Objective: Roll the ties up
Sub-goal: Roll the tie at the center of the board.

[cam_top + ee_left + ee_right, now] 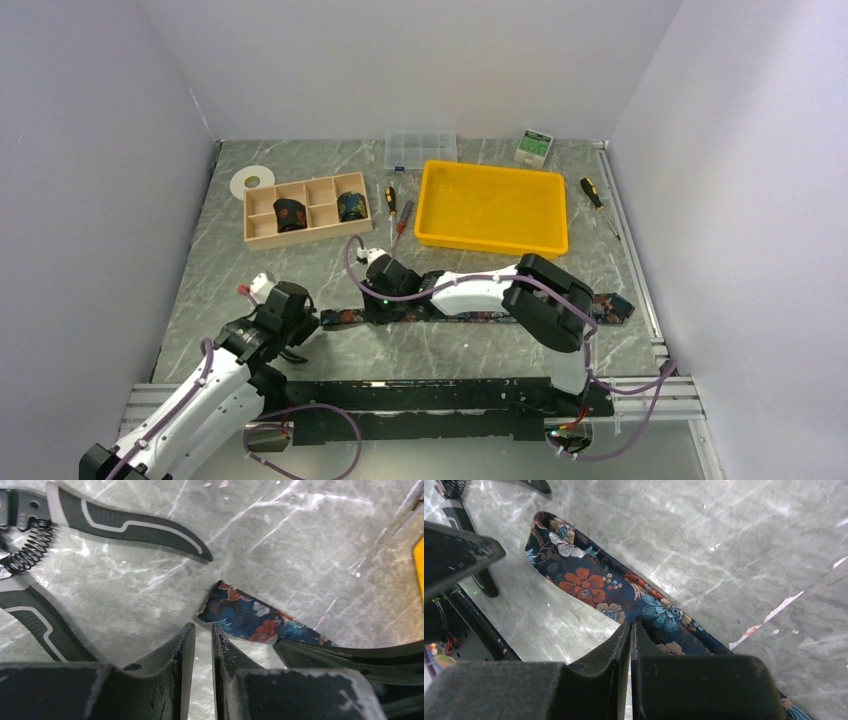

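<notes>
The tie (589,585) lay flat on the counter (724,540), thin floppy fabric, probably light and slippery. Right jaws were closed right at its edge, couldn't tell if they pinched it. Left jaws stood slightly parted, empty, tie's end just ahead. Best grab: that end.

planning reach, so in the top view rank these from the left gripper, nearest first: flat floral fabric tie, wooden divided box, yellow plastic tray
1. flat floral fabric tie, beside the left gripper
2. wooden divided box, behind it
3. yellow plastic tray, far back right
</notes>
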Controlling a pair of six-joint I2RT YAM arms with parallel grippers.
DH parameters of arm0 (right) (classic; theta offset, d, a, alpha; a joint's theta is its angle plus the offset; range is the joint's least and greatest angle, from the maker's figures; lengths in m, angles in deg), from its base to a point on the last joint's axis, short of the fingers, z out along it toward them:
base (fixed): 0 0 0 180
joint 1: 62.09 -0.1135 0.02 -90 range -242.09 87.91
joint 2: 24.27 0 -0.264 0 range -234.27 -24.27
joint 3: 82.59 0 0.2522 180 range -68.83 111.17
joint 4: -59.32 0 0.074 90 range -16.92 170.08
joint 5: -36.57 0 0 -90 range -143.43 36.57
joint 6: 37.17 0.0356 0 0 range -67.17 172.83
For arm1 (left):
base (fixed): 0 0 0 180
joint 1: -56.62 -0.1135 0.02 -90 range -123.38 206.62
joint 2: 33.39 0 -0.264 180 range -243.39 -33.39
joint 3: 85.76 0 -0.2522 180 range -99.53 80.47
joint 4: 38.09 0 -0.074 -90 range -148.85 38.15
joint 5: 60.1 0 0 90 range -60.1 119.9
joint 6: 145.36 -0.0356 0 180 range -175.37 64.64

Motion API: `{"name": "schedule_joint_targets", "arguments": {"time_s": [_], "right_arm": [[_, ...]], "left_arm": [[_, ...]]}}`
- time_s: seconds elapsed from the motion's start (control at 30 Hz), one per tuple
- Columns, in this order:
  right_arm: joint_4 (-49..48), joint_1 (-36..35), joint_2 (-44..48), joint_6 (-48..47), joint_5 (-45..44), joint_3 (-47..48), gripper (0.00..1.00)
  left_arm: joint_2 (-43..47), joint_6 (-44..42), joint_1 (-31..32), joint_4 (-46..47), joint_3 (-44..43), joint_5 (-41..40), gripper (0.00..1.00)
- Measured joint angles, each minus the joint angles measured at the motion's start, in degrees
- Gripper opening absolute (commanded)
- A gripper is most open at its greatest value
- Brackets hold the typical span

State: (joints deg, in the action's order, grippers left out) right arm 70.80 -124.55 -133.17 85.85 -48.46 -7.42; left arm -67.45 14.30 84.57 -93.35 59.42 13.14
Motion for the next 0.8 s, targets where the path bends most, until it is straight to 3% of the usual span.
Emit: {"name": "schedule_joint_targets", "arguments": {"time_s": [0.37, 0.57, 0.8], "right_arm": [[0.63, -0.59, 3.19, -0.50, -1.46, 0.70, 0.11], [1.11, -1.07, 3.19, -0.68, -1.46, 4.68, 0.10], [1.92, -1.01, 3.19, -0.68, -1.57, 4.74, 0.09]], "left_arm": [[2.23, -0.39, 0.00, -1.81, 0.44, -0.70, 0.21], [4.50, -4.28, 0.00, 4.28, 0.02, 2.25, 0.03], [-6.21, -5.81, 0.00, 11.47, 0.13, 4.98, 0.03]]}}
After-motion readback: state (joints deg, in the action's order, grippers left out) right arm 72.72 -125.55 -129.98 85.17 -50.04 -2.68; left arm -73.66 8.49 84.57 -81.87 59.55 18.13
